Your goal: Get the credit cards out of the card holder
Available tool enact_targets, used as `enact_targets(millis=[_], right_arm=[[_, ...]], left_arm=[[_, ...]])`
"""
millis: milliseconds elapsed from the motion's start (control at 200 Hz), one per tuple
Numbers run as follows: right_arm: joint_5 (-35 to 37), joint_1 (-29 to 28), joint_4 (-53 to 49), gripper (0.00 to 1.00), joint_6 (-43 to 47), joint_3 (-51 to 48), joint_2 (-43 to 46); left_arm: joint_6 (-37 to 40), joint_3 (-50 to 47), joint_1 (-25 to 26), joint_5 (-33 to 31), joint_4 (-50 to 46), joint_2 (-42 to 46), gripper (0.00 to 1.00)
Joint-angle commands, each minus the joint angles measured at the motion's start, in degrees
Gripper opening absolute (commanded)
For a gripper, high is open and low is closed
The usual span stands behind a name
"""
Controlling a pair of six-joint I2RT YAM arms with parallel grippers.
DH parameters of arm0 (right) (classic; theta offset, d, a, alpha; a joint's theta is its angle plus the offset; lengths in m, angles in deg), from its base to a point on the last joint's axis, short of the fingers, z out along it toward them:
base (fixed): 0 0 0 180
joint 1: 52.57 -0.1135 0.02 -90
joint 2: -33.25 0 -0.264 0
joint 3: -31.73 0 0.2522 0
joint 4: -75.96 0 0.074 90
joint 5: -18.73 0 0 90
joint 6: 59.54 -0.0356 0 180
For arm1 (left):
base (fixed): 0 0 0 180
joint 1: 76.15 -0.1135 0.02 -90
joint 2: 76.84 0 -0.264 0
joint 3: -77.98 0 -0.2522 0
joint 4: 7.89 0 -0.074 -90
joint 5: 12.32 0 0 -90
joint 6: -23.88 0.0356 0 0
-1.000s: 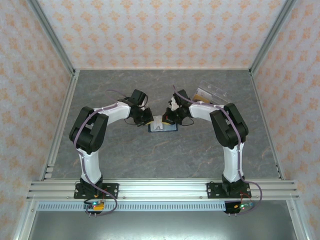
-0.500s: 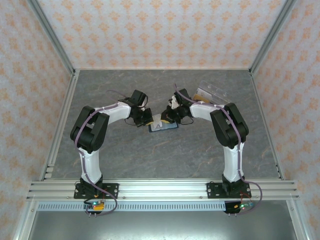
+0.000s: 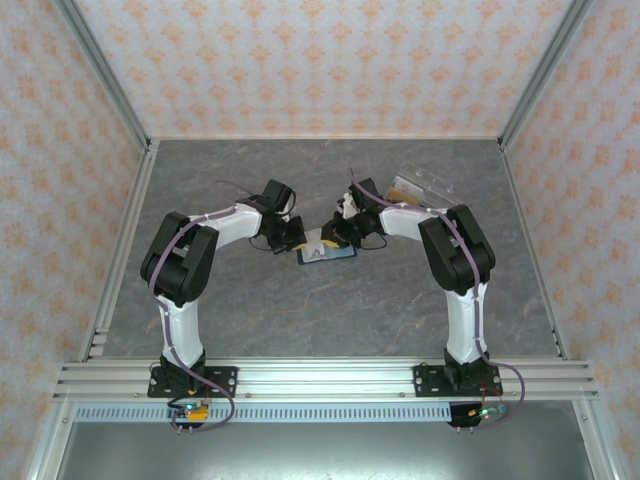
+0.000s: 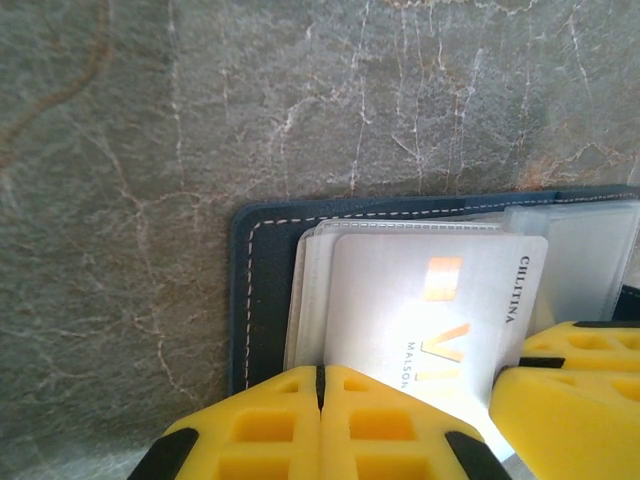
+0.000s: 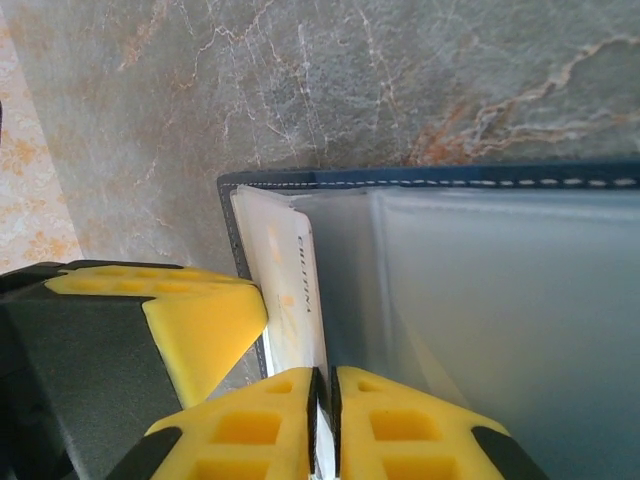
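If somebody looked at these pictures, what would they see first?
Probably the shiny pale silver credit card with an orange chip, lying on the open dark navy folding card holder in the middle of the grey marbled table. Next come the bright yellow fingertips of the left gripper and the right gripper, crowding right up to that card from either side.

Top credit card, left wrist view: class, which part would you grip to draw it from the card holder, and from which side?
Pinch the top credit card by its right edge, coming from the side opposite the card holder's stitched rim, one finger on each face. It is thin, and its far edges lie on the cards beneath, so probably only the right edge offers a bite.
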Motion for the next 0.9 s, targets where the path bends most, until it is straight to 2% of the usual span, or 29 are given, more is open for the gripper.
enact_targets(millis=[0, 115, 200, 315, 395, 556, 826, 896], right_arm=[[-0.69, -0.95, -0.17, 0.14, -0.54, 1.50, -1.72], [2.46, -0.92, -2.33, 0.14, -0.13, 1.99, -1.97], [1.81, -0.96, -1.46, 0.11, -0.41, 1.72, -1.91], [0.39, -0.84, -0.20, 0.00, 0.04, 1.32, -0.83], [1.54, -0.48, -0.68, 0.00, 0.79, 0.75, 0.88], [7.46, 0.86, -5.36, 0.00, 4.97, -1.39, 6.00], [14.35, 2.28, -12.69, 0.00, 15.07, -2.95, 15.52], [18.49, 2.29, -14.99, 0.00, 19.06, -1.87, 18.15]], left_arm=[[0.32, -0.39, 0.39, -0.02, -0.93, -2.14, 0.04], [0.32, -0.54, 0.39, -0.16, -0.98, -2.01, 0.04], [0.32, -0.53, 0.37, -0.24, -1.09, -1.97, 0.03], [0.40, -0.29, 0.39, -0.41, -1.37, -1.74, 0.03], [0.64, 0.05, 0.30, -0.70, -1.83, -1.33, 0.05], [1.70, 1.14, 0.04, -2.31, -3.89, -0.44, 0.17], [2.50, 3.33, -0.27, -1.73, -5.08, -0.12, 0.19], [2.68, 4.41, -0.42, -1.88, -5.66, 0.99, 0.22]])
